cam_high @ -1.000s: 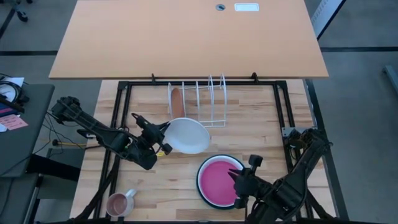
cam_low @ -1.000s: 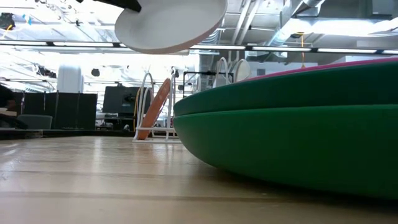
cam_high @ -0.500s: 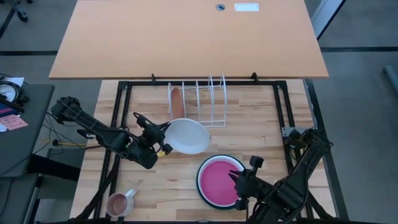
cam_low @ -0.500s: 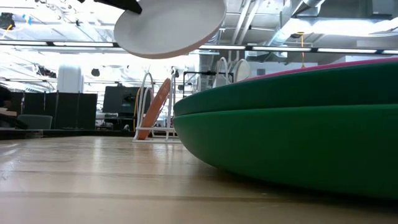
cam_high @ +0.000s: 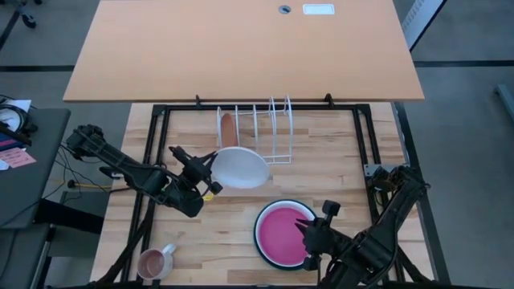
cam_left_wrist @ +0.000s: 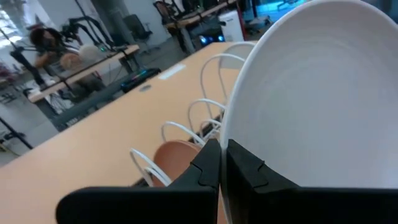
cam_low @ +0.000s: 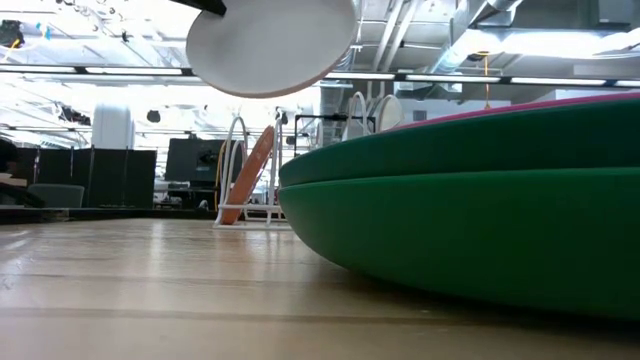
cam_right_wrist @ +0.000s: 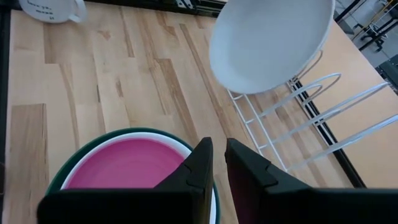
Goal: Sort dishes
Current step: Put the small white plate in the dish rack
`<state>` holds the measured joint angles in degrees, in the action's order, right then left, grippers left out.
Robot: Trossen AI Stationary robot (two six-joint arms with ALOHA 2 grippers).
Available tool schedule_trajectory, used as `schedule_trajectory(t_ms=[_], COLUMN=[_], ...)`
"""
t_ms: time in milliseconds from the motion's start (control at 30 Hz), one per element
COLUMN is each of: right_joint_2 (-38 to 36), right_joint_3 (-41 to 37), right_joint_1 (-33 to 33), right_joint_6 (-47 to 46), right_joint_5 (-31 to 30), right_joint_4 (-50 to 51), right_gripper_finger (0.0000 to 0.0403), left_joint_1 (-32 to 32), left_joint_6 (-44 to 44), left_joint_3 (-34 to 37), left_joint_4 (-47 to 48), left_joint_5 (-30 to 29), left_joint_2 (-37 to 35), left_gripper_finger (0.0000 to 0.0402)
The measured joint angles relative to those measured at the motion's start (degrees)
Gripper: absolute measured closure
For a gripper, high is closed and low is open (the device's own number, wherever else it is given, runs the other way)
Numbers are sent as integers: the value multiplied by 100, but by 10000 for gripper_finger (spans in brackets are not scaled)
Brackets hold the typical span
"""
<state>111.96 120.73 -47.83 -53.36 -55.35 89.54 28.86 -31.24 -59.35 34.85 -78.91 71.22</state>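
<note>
Left pincer [cam_high: 210, 184] clamped a round white plate [cam_high: 239, 168] aloft beside the white wire rack [cam_high: 265, 132].
Right pincer [cam_right_wrist: 214, 163], nearly closed and empty, hovered over the round magenta pink plate [cam_high: 284, 234].

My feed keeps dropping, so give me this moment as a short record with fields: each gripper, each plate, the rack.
left gripper: shut on the white plate, held in the air in front of the rack
right gripper: over the pink plate, holding nothing visible
pink plate: stacked on the green plate
orange plate: standing in the rack
rack: other slots free
</note>
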Motion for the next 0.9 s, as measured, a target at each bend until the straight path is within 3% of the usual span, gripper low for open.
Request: schedule_trajectory(t_ms=[433,900], right_joint_2=[0,0], right_joint_3=[0,0], right_joint_1=[0,0], right_joint_6=[-2,-20], right_joint_5=[0,0], right_joint_4=[0,-26], right_gripper_finger=[351,351], left_joint_1=[511,654], left_joint_6=[529,542], left_joint_3=[0,0], left_joint_4=[-291,-288], left_joint_5=[-828,-841], left_joint_2=[-2,-2], left_gripper_finger=[401,401])
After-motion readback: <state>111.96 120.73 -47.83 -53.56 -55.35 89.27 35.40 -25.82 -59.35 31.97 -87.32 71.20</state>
